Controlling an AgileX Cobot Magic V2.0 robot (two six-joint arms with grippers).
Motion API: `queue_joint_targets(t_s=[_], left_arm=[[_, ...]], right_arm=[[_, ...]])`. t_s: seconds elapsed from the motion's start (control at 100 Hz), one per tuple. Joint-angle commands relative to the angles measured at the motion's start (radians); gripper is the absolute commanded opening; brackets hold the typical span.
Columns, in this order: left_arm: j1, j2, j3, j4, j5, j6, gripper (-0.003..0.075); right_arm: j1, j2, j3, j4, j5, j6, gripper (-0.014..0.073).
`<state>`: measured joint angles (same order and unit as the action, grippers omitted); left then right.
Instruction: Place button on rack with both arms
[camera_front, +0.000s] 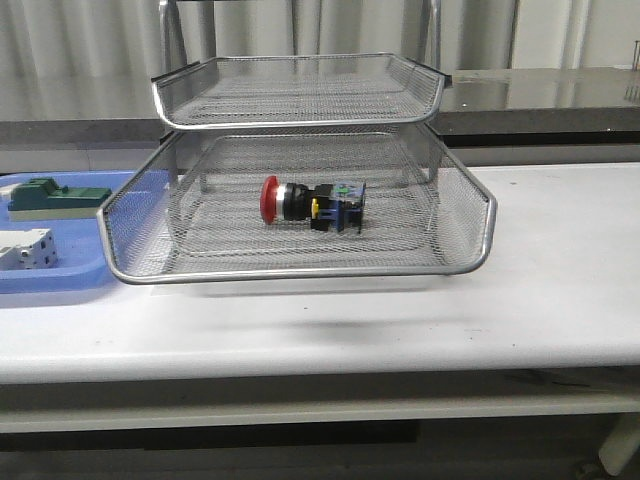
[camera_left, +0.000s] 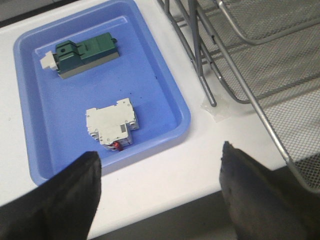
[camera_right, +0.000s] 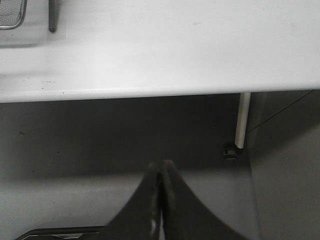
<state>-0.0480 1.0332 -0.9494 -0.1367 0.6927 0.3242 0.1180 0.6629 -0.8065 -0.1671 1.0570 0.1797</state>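
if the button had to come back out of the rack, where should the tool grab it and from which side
Grip the button across its black-blue body, just right of the silver collar. It lies on its side in the rack's lower tier, red head pointing left. Come in from the open front, low, since the upper tier probably blocks a straight drop from above.

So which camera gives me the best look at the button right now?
The front view: the button lies on its side in the rack's lower visible tier, red head to the left, unobstructed. The left wrist view shows only rack mesh and the blue tray; the right wrist view misses the button entirely.
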Motion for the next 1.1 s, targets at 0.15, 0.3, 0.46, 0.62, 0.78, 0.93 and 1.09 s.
queue_joint_targets(t_s=[0.15, 0.3, 0.46, 0.62, 0.78, 0.93, 1.09], left_arm=[[0.013, -0.239, 0.296, -0.052, -0.394, -0.019, 0.0484], [0.013, -0.370, 0.467, -0.127, -0.616, -0.023, 0.0484], [0.013, -0.475, 0.598, -0.134, -0.792, -0.023, 0.0484], [0.013, -0.511, 0.647, -0.134, -0.839, -0.023, 0.0484], [0.013, -0.511, 0.649, -0.134, -0.835, -0.023, 0.0484], [0.013, -0.511, 0.649, -0.134, -0.835, -0.023, 0.0484], [0.013, -0.511, 0.649, -0.134, -0.835, -0.023, 0.0473]], right_arm=[[0.003, -0.001, -0.031, -0.024, -0.050, -0.002, -0.0071], [0.003, -0.001, -0.031, -0.024, -0.050, -0.002, -0.0071], [0.003, -0.001, -0.031, -0.024, -0.050, -0.002, -0.0071], [0.003, -0.001, -0.031, -0.024, -0.050, -0.002, -0.0071], [0.003, -0.001, -0.031, -0.024, -0.050, -0.002, -0.0071], [0.003, -0.001, -0.031, -0.024, -0.050, -0.002, -0.0071], [0.003, -0.001, -0.031, -0.024, -0.050, -0.002, -0.0071]])
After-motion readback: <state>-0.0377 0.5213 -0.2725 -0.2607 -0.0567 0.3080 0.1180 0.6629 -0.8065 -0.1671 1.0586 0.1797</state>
